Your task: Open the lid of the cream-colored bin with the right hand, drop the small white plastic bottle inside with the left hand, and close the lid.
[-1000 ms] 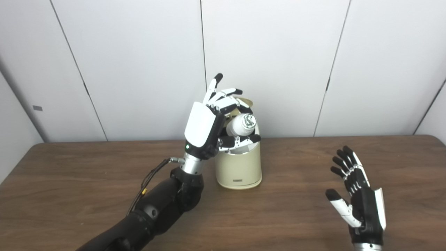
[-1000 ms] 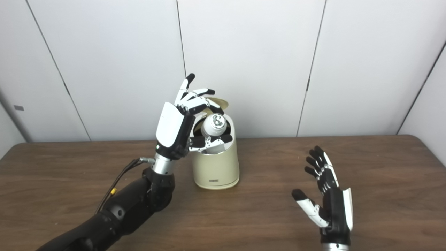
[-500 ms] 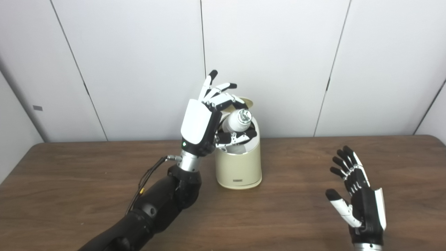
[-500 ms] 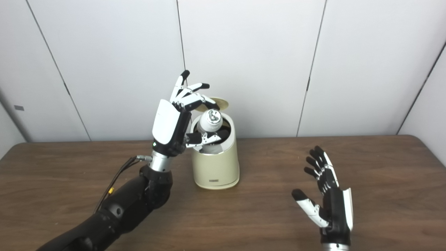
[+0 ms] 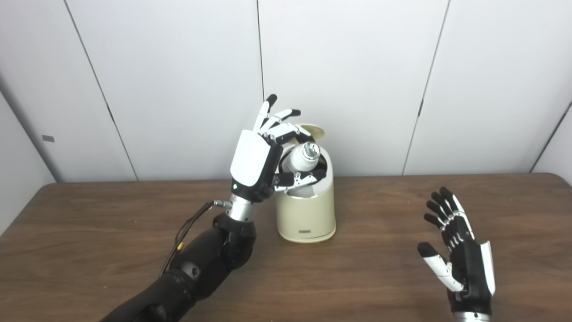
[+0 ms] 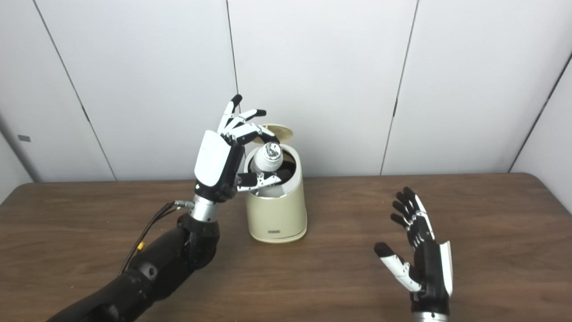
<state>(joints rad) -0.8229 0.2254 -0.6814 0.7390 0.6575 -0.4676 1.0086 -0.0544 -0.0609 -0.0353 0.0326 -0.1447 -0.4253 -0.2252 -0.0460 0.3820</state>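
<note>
Left hand (image 5: 261, 154) grips bottle (image 5: 302, 156) between thumb and fingers, over open bin (image 5: 306, 214); lid (image 5: 313, 131) up. Right hand (image 5: 460, 255) empty, fingers spread, above surface (image 5: 380, 268).

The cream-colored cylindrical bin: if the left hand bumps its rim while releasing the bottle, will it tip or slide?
Probably slide rather than tip: the cream-colored cylindrical bin stands on a broad flat base on the smooth wooden table. It looks light, so a nudge from the left hand could shift it. Its raised lid may swing.
</note>
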